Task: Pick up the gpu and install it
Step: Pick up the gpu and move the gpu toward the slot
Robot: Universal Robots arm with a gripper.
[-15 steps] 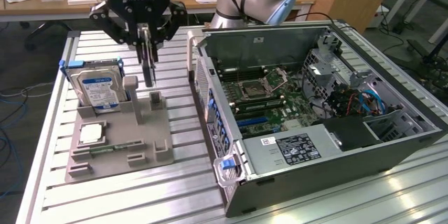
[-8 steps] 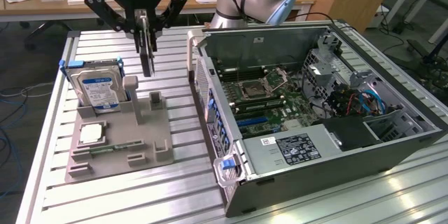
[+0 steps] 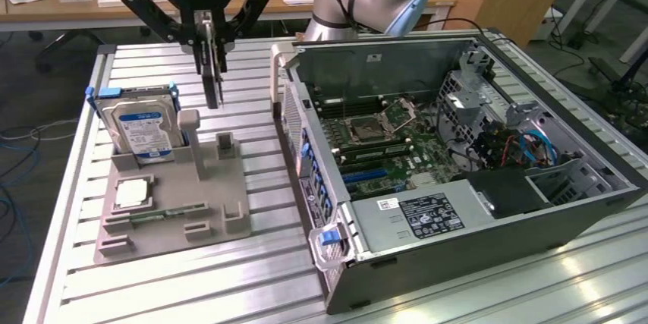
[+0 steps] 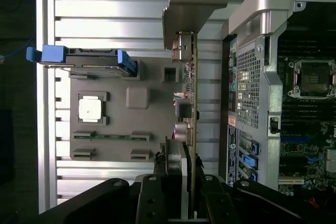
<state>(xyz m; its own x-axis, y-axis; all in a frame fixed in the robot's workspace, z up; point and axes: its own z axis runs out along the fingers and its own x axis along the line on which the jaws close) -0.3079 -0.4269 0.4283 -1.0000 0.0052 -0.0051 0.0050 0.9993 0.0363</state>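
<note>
Count first: I see one black Robotiq gripper (image 3: 209,36), one gpu (image 3: 212,81), a thin dark circuit card seen edge-on, one thick silver hard drive with a blue-and-white label (image 3: 142,130), one small square silver chip (image 3: 133,193), one thin green strip of circuit board (image 3: 152,214), one grey moulded holder tray (image 3: 218,187) and one open grey metal computer case (image 3: 486,248). All but the gripper and the gpu sit on the ribbed aluminium table (image 3: 202,286).

The gripper's fingers are clamped on the gpu's upper end, one on each flat face. The card hangs straight down from them. Its lower end looks clear of the tray, over the stretch between the hard drive and the case.

In the wrist view the gripper (image 4: 181,203) has the gpu (image 4: 190,108) running away from it as a slim strip. The card's bent metal bracket is at the far end. The tray (image 4: 118,85) with the hard drive (image 4: 84,59) and chip (image 4: 90,109) lies on one side of the card. The case (image 4: 252,66) lies on the other.
</note>
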